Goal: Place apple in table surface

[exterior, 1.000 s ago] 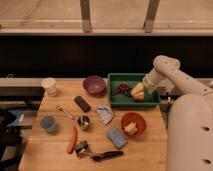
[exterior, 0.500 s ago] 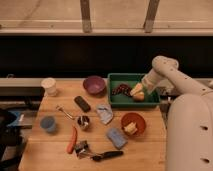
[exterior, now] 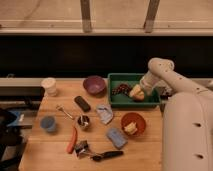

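The apple (exterior: 136,93), yellow-orange with a reddish side, lies in the right part of the green tray (exterior: 120,77). My gripper (exterior: 140,86) reaches down from the white arm on the right and sits right at the apple's upper right side, in the tray. A dark grape-like cluster (exterior: 120,89) lies just left of the apple in the same tray. The wooden table surface (exterior: 60,150) stretches to the left of and below the tray.
On the table stand a purple bowl (exterior: 94,84), a white cup (exterior: 49,86), a black block (exterior: 82,103), a blue cup (exterior: 48,123), an orange-red bowl (exterior: 140,120) holding a pale yellow lump (exterior: 130,128), a blue sponge (exterior: 116,137), a cloth (exterior: 104,114) and an orange stick (exterior: 73,140).
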Robot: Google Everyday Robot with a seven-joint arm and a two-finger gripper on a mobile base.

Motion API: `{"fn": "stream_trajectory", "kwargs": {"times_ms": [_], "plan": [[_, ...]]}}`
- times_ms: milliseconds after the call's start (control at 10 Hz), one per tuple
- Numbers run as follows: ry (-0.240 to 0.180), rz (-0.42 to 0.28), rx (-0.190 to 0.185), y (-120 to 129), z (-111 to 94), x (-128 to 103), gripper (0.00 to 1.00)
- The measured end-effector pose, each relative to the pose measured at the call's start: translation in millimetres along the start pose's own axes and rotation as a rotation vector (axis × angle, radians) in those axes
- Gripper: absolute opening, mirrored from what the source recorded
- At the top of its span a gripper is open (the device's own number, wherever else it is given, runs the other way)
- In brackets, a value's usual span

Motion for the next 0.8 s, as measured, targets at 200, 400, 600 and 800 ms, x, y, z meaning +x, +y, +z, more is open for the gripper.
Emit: {"fn": "stream_trajectory", "kwargs": {"times_ms": [200, 400, 600, 800], "plan": [[0.001, 0.000, 0.001, 0, 7, -3, 0.80], [0.004, -0.006, -0.010, 4, 14, -5, 0.70], [-0.029, -0.008, -0.028, 5, 12, -3, 0.48], [-0.047, -0.009, -0.036, 6, 9, -3, 0.28]]}}
